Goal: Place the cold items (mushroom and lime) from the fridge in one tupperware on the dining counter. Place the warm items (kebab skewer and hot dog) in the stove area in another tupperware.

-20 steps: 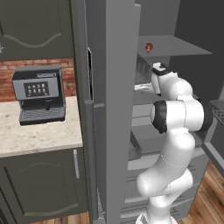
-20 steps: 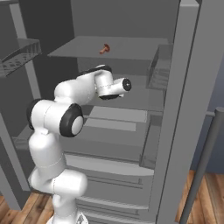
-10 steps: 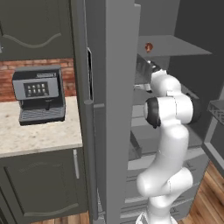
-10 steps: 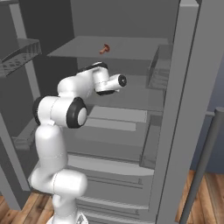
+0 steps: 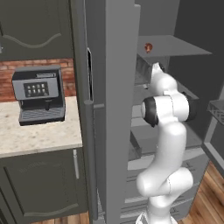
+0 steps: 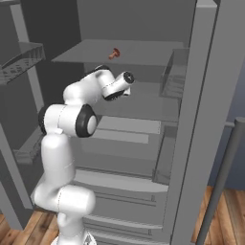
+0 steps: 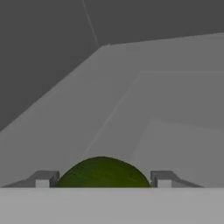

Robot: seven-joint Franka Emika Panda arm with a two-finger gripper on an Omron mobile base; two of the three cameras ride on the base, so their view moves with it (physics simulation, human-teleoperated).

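Right base view: fridge (image 6: 201, 119) stands open, grey shelves and drawers inside, door frame running down the right side. White arm (image 6: 62, 143) rises from lower left and bends forward into the fridge, wrist reaching in over a middle shelf (image 6: 143, 107), under the top shelf (image 6: 143, 50). Mushroom (image 6: 114, 53), small and reddish-brown, sits on the top shelf near its front edge, above the wrist and well apart from it.

In the left base view, counter (image 5: 39, 135) to the left of the fridge carries a dark coffee machine (image 5: 38, 94) at its back edge against the brick wall; cabinet (image 5: 43, 188) below it.

In the hand view, gripper (image 7: 101, 181) looks along a bare grey shelf. Lime (image 7: 103, 173), dark green and round, sits right between the two fingertips (image 7: 43, 179), one tip at each side of it. Jaws stand wide, about the lime's width; cannot tell if the tips touch it or grip it.
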